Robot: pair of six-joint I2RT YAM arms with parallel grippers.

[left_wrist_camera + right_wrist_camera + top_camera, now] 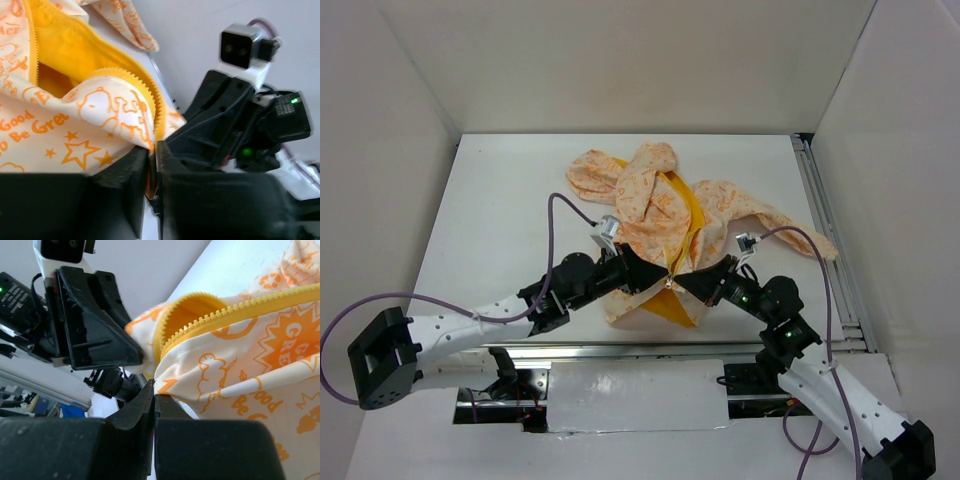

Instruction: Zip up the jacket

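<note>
The jacket (660,210), cream with orange print and yellow lining, lies open on the white table. Its yellow zipper strip (678,232) runs down the front. My left gripper (655,274) is slightly open around the bottom of the left front panel at the zipper edge (159,125). My right gripper (688,279) is shut on the bottom corner of the right front panel (165,385), next to its zipper teeth (220,315). The two grippers almost touch above the hem. The slider is not clearly visible.
A metal rail (825,230) runs along the table's right edge. White walls enclose the table. Purple cables (560,205) loop off both arms. A white plate (635,395) lies between the arm bases.
</note>
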